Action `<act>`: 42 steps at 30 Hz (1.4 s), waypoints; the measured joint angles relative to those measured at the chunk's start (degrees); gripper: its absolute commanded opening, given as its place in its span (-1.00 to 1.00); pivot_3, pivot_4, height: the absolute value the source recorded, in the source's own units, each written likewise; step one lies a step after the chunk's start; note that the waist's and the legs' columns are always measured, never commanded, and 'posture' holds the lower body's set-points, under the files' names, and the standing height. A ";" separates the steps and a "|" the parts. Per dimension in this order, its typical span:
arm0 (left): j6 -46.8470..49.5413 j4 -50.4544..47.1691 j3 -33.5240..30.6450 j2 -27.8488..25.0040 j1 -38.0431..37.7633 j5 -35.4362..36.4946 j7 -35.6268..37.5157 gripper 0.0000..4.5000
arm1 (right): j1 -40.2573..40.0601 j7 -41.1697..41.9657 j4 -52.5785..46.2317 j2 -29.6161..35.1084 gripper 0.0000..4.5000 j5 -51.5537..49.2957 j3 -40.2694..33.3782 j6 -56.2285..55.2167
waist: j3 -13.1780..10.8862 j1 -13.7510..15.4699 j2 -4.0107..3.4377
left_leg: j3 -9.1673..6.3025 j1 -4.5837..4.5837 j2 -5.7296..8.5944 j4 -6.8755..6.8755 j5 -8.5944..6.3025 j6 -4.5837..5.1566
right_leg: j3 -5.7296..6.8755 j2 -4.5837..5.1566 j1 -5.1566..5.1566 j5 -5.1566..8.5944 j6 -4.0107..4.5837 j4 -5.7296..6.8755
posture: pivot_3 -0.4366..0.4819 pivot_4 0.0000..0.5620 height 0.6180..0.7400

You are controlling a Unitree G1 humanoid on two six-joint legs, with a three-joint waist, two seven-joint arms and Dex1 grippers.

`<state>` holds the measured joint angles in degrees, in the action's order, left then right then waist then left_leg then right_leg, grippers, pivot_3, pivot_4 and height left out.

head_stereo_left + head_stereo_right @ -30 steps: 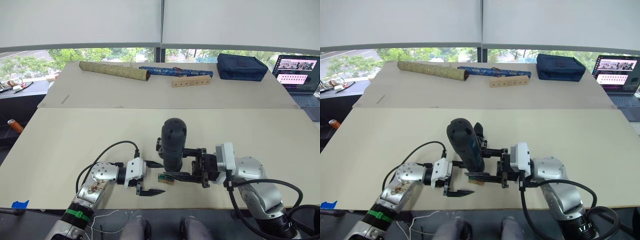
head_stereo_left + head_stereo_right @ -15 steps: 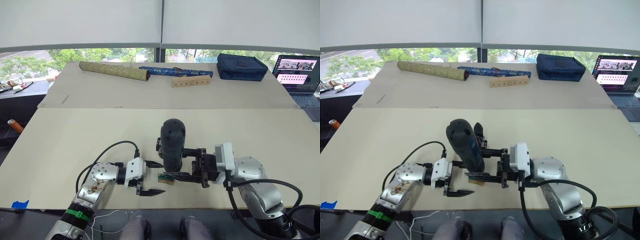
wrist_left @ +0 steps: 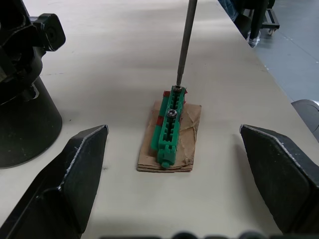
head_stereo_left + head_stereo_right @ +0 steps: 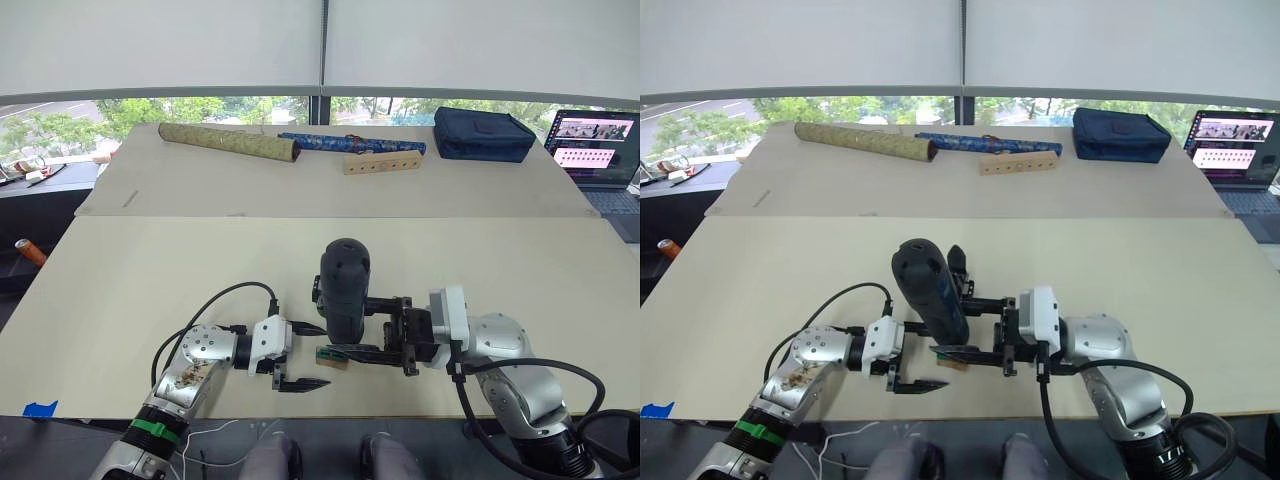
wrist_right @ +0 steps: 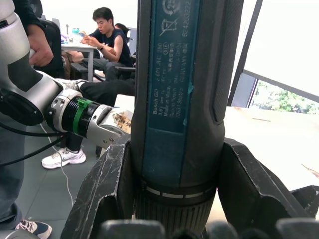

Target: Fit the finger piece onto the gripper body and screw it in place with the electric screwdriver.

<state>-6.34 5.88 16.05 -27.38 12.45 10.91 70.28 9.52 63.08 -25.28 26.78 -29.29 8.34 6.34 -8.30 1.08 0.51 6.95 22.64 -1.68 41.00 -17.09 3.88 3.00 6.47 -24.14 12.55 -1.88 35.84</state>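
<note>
My right gripper (image 4: 352,326) is shut on the electric screwdriver (image 4: 345,285), a thick dark cylinder standing nearly upright over the near table. Its thin metal bit (image 3: 186,40) points down, and the tip rests on a screw in the small green-and-brown block (image 3: 170,128). My left gripper (image 4: 312,356) is open, its fingers (image 3: 75,174) on either side of that block without touching it. The gripper body (image 4: 958,268) stands just behind the screwdriver, with one pointed finger sticking up, and its round base (image 3: 20,114) is close to the block. The finger piece is out of view.
On the far table lie a patterned roll (image 4: 228,141), a blue roll (image 4: 350,143), a wooden block with holes (image 4: 380,162) and a navy bag (image 4: 484,133). A laptop (image 4: 595,145) sits at the right. The table's front edge is just below my grippers. People sit in the background (image 5: 107,35).
</note>
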 measured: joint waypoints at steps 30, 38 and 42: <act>0.08 -0.14 -0.03 -0.01 -0.09 0.01 -0.12 1.00 | 0.01 -0.04 0.26 0.50 -0.14 1.04 0.24 0.00 | 0.00 -0.02 0.00 | 0.00 0.00 0.00 -0.01 -0.01 0.02 | 0.00 0.00 0.00 0.00 0.00 -0.01 | -0.05 -0.47 1.00; 0.11 -0.11 -0.03 -0.01 -0.04 0.01 -0.08 1.00 | 0.13 0.45 0.27 1.01 -0.14 1.09 0.25 0.00 | 0.00 -0.02 0.00 | 0.00 0.00 0.00 0.00 -0.02 0.03 | 0.00 0.00 0.00 0.00 0.00 -0.01 | -0.05 -0.47 1.00; 0.12 -0.11 -0.03 -0.01 -0.04 0.01 -0.08 1.00 | 0.13 0.56 0.29 1.10 -0.14 1.15 0.27 0.00 | 0.00 -0.02 0.00 | 0.00 0.00 0.00 0.00 -0.02 0.03 | 0.00 0.01 0.00 0.00 0.00 -0.01 | -0.05 -0.47 1.00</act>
<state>-6.22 5.77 16.02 -27.39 12.41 10.92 70.20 9.64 63.64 -24.99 27.88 -28.15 8.61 6.34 -8.30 1.06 0.51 6.96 22.64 -1.69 41.00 -17.10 3.91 3.00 6.48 -24.14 12.55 -1.88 35.83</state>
